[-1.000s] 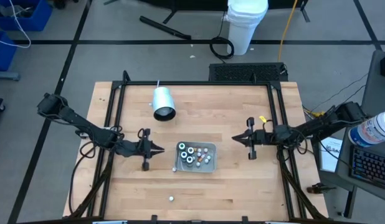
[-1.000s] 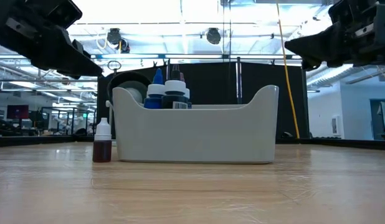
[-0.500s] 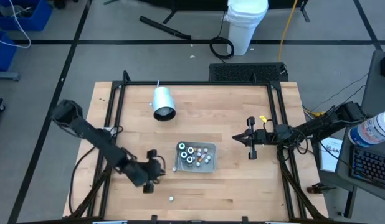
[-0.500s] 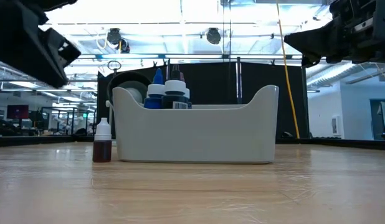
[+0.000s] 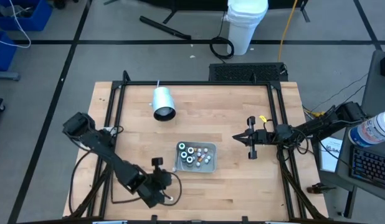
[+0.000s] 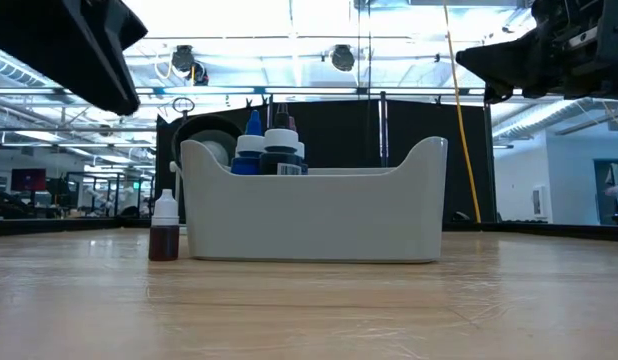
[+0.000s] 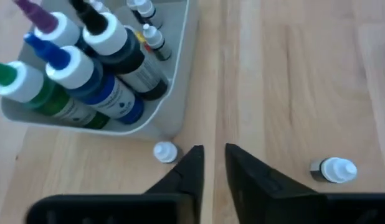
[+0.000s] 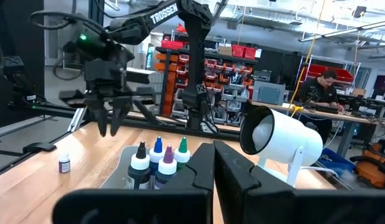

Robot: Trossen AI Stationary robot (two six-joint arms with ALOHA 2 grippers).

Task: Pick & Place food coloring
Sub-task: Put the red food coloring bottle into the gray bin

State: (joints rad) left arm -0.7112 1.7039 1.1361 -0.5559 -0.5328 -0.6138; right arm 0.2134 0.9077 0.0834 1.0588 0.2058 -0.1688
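Left claw between the tray and the stray bottle near the surface's front edge.
Fingers slightly parted, empty; centre over the cap, widen, descend straight, then carry to the tray mid-surface. Right claw waits clenched.

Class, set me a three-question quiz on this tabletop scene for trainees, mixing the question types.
1. True or false: the small white-capped bottle of brown liquid stands inside the grey plastic tray.
2. Which gripper is shut? A) left gripper B) right gripper
3. Fill in: ____ tall dropper bottles with coloured tips stand together in the tray.
Key: 1 false, it stands outside, beside the tray; 2 B; 3 four.
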